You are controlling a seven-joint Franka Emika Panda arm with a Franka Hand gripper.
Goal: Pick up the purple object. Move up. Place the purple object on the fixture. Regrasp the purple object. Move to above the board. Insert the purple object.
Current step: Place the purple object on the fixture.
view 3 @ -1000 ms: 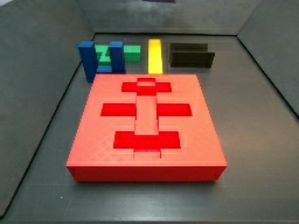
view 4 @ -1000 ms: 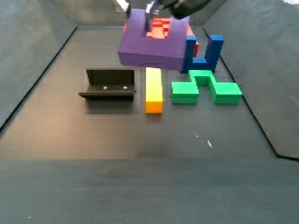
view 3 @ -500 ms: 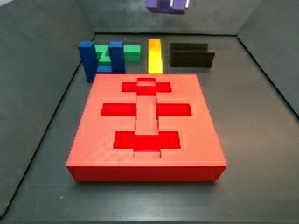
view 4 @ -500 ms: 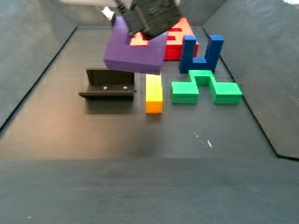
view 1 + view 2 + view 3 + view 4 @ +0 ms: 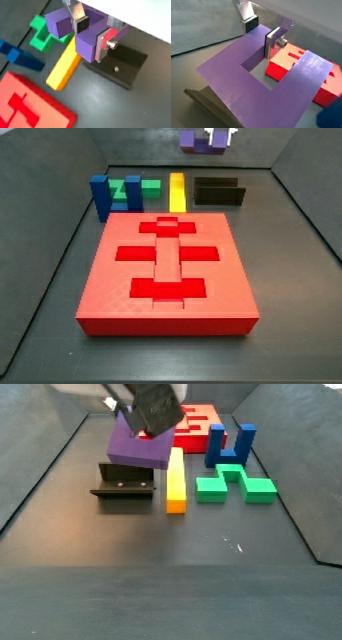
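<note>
Wrist views: my claw point(image 5: 91, 31) is clamped on one prong of the small purple U-shaped plastic block point(image 5: 83, 37), airborne over the low black stepped fixture point(image 5: 127, 67).

Side views: block point(image 5: 139, 450) hangs well above fixture point(image 5: 123, 482) near the floor's back edge.

Risk: lowering off-centre could tip it off the step.

In a wrist view the purple object point(image 5: 251, 85) fills most of the picture, its U shape open toward the board point(image 5: 308, 75), whose red corner shows past one prong. The gripper point(image 5: 262, 35) holds one prong between its silver fingers point(image 5: 272, 44), one plate inside the U's gap, the other plate on the prong's outer side. Grey floor point(image 5: 201, 30) lies beyond. A dark blue shape sits blurred at the frame's corner, and a dark edge shows under the purple object.
</note>
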